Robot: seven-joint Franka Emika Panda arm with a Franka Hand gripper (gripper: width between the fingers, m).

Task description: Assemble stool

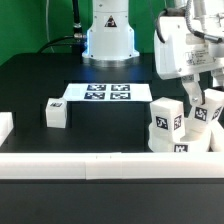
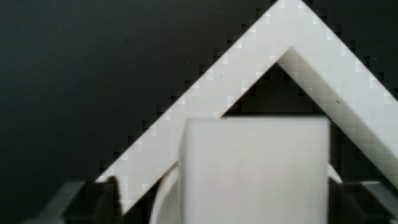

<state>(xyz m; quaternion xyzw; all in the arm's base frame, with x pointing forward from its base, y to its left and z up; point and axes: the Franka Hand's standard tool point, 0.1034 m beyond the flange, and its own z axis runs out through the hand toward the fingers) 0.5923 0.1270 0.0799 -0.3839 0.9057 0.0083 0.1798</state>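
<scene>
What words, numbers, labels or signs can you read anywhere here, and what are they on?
No words or numbers are readable.
A warning triangle on the robot's base, and black-and-white square tags, coded patterns rather than text: on the marker board, the loose leg, the standing leg, the tilted leg and the seat.

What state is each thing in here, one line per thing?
Thick round white plastic seat disc: flat on the black table.
Gripper: opening around a tagged white block leg, tilted over the seat disc.
Second tagged leg: upright on the seat disc.
Third tagged leg: loose on the table.
</scene>
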